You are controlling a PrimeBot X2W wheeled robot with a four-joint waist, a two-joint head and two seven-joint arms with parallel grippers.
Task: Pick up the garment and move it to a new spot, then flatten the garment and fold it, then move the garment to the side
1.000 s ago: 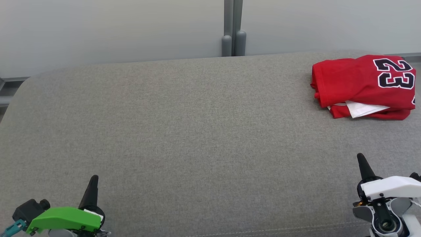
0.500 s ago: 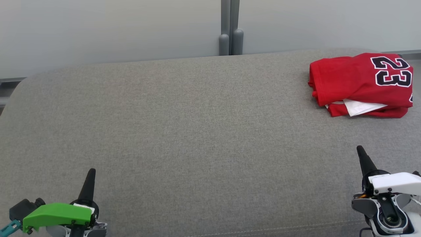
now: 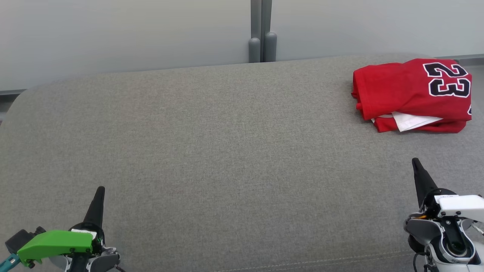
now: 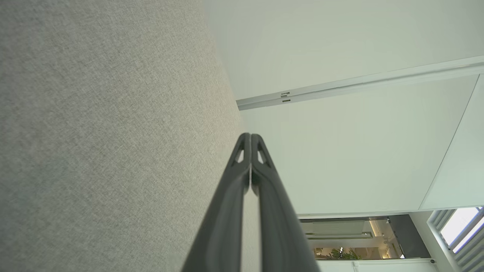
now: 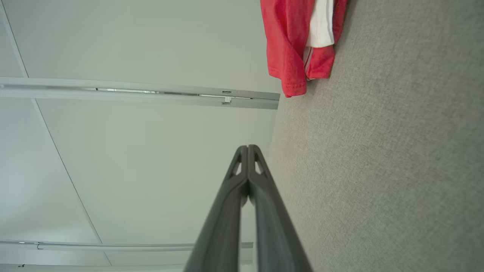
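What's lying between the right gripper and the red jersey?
Nothing: just bare grey cushion runs from the right gripper to the red jersey, as the head view shows.

Surface: we see a grey upholstered surface (image 3: pixel 227 151), woven cloth, rounded at its far corners, with a stitched seam (image 3: pixel 321 263) along the near edge.
Lying on it: we find a red garment (image 3: pixel 397 90), folded into a loose bundle, near the far right corner.
Garment details: we read a black number 23 (image 3: pixel 446 79) outlined in white on top; a white layer (image 3: pixel 412 121) pokes out of its near side.
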